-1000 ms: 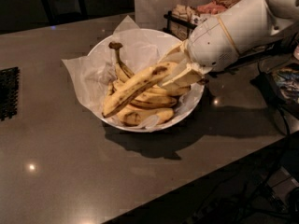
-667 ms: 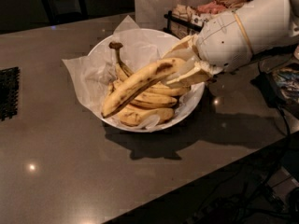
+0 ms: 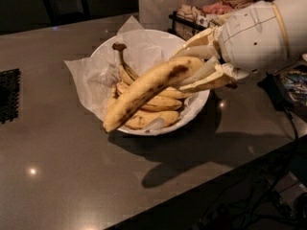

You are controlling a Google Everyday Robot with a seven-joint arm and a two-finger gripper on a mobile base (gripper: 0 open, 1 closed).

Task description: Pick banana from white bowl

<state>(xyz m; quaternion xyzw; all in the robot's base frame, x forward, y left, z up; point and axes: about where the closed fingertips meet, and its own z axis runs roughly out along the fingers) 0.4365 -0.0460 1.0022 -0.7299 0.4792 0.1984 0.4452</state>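
My gripper [image 3: 194,67] reaches in from the right and is shut on the banana [image 3: 148,90], the longest yellow one with brown streaks and a dark blotch near the held end. The banana is lifted above the white bowl [image 3: 194,110], its free tip sticking out over the bowl's front left rim. The bowl is lined with crinkled white paper [image 3: 84,75] and holds several shorter bananas [image 3: 153,116], one with an upright dark stem [image 3: 118,49].
The bowl stands on a dark grey counter [image 3: 57,166] whose front edge runs diagonally at lower right. A black wire rack [image 3: 192,20] with packaged items stands behind the bowl. A black grille [image 3: 9,95] lies at the left edge. Cables hang at the right.
The gripper has risen with the banana; the banana's free tip has come up out of the pile and now hangs above the bowl's rim.
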